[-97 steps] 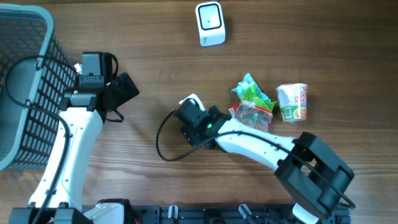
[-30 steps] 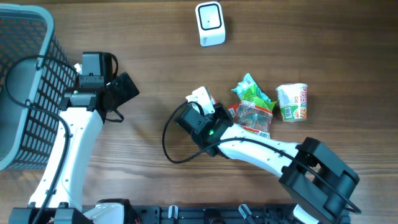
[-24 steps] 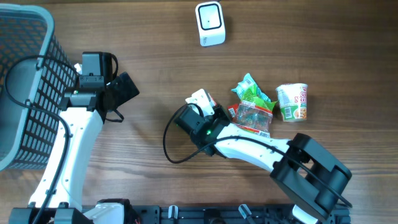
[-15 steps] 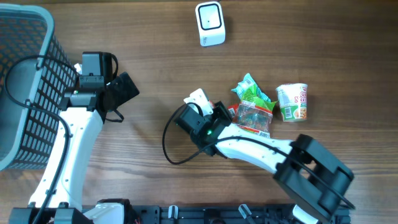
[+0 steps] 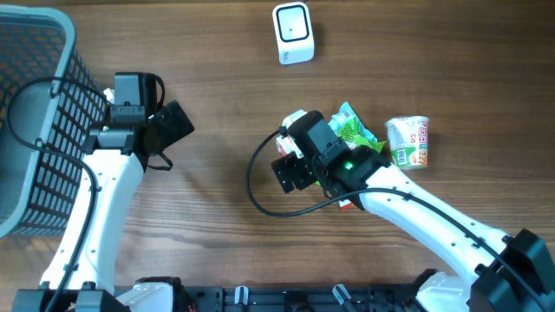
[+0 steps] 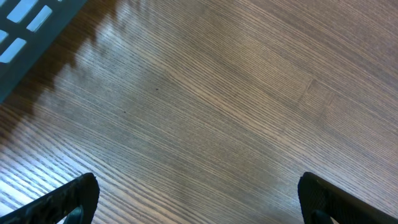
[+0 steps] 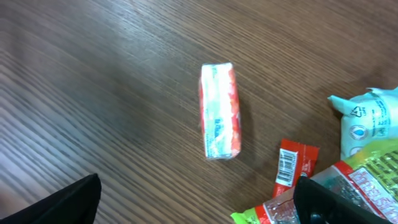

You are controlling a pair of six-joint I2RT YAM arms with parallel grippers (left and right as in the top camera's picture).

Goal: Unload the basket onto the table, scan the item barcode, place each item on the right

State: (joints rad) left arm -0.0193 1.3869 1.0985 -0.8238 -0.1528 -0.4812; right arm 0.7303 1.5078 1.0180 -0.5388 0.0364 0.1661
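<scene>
A small red-and-white pack [image 7: 219,111] lies flat on the wood table, above and between my right gripper's [image 7: 199,205] open fingertips [image 7: 68,200], not touching them. In the overhead view the right gripper [image 5: 289,172] hovers at mid-table and partly hides that pack. The white scanner [image 5: 293,33] stands at the table's far edge, well away from the gripper. My left gripper [image 5: 173,124] is open beside the basket. The left wrist view shows only bare wood between the left gripper's [image 6: 199,202] fingers.
A dark mesh basket [image 5: 35,113] fills the left edge. A green packet [image 5: 351,128] and a noodle cup [image 5: 408,141] lie right of the right arm. The right wrist view shows a red sachet [image 7: 291,165] with a barcode and a white-green packet [image 7: 370,124].
My right gripper has opened and let go of the small pack, which now lies on the table. The right arm has swung up and to the right. The left arm has not moved.
</scene>
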